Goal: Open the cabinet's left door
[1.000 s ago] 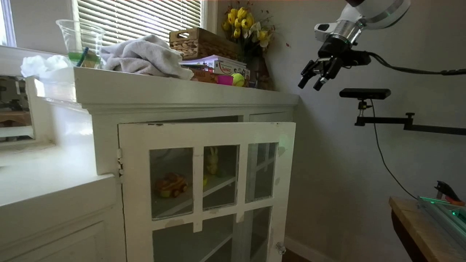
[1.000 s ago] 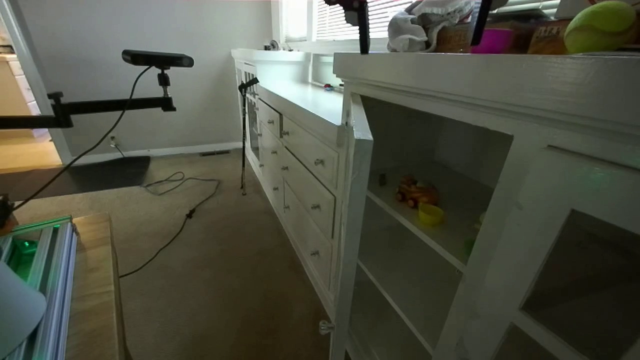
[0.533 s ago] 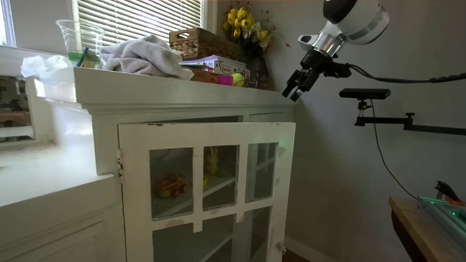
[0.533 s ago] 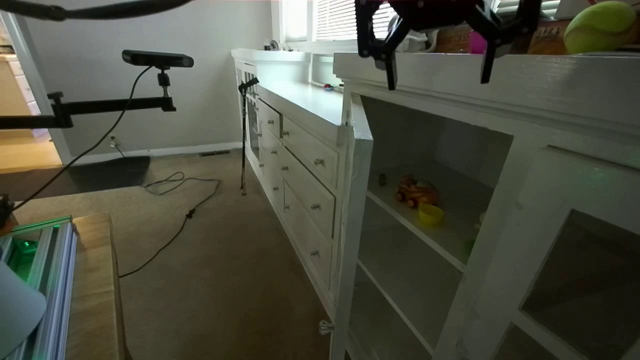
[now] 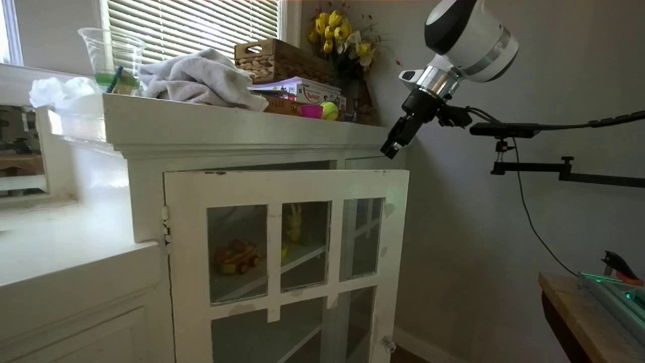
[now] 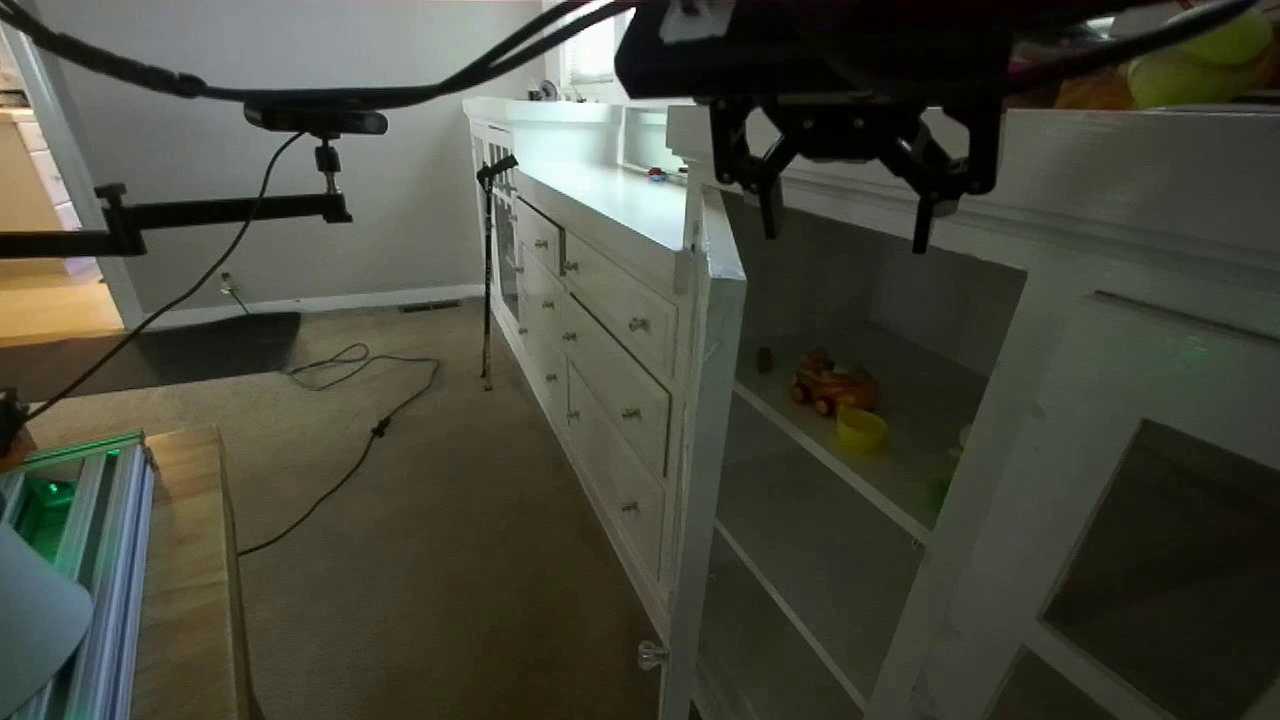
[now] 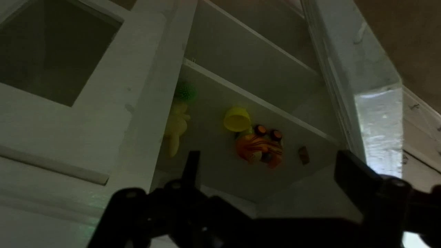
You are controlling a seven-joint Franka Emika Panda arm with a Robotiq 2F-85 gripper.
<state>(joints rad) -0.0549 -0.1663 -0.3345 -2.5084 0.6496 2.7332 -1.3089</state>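
Lower than before, the gripper (image 6: 845,243) has come down. Its jaws are spread wide, holding nothing, and the part-open door (image 5: 273,262) is below them. I guess it's hard and swings easily; panes (image 5: 362,238) could crack, so grab its outer edge (image 6: 708,450).

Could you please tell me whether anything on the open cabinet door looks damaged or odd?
In an exterior view, the cabinet door has dark marks along its top edge and greyish patches on its front. They stand out against the otherwise pale door, suggesting chipped or worn paint.
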